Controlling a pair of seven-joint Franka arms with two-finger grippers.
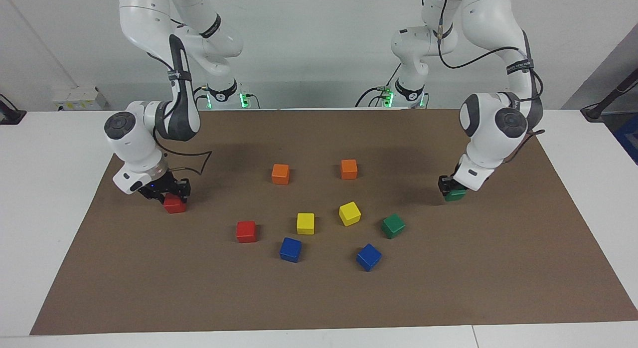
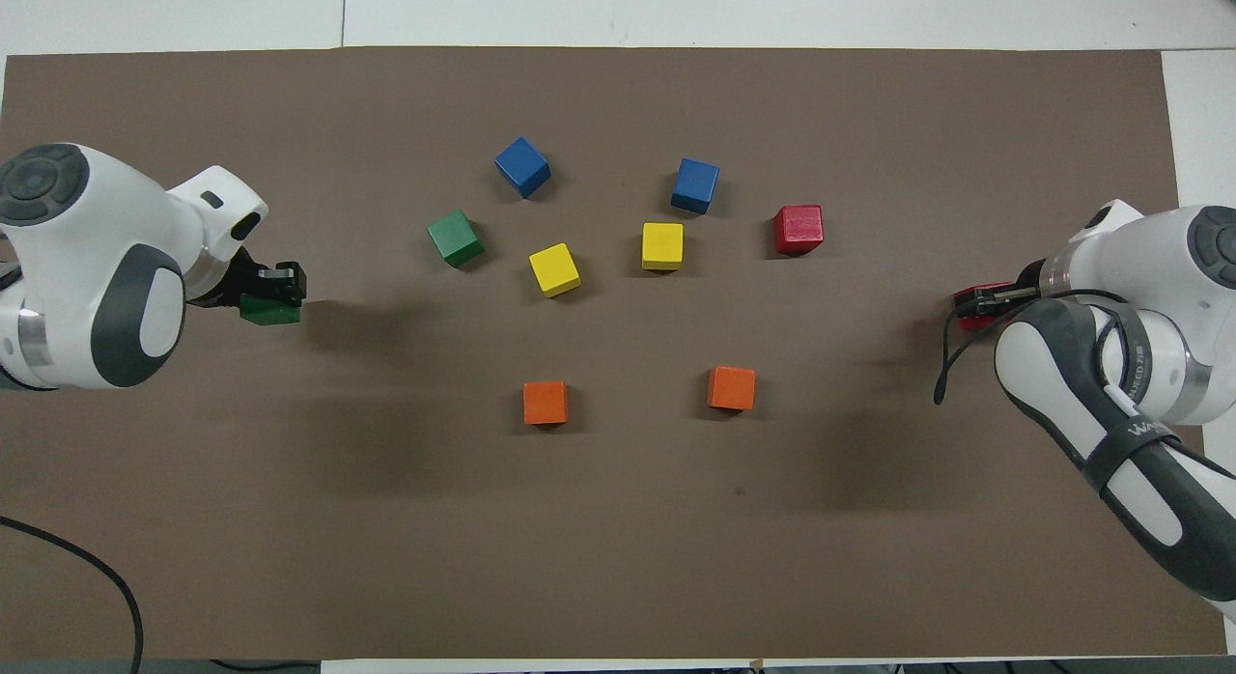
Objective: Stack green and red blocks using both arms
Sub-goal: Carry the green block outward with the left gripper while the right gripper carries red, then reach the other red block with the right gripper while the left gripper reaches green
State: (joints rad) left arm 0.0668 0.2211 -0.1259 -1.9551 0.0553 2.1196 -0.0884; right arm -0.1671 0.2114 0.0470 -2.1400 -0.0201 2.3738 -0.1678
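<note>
At the middle of the brown mat (image 1: 319,298) lay loose matte cubes: two orange cubes (image 1: 280,174), two yellow cubes (image 1: 305,223) and two blue cubes (image 1: 290,250), with one red block (image 1: 246,232) and one green block (image 1: 393,226) beside them. The left gripper (image 1: 450,188) was clamped on a second green block (image 1: 455,194) at its arm's end. The right gripper (image 1: 167,192) sat at a second red block (image 1: 174,204); its grip could not be told

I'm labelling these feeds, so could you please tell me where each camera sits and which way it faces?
Facing view: high across the table, looking at the robots; both arms show, bases at top, left gripper on a green block.
Overhead view: above the robots' end, looking steeply down; arms enter from the left and right edges.
Shared: brown mat, the coloured blocks, right gripper at a red block.
</note>
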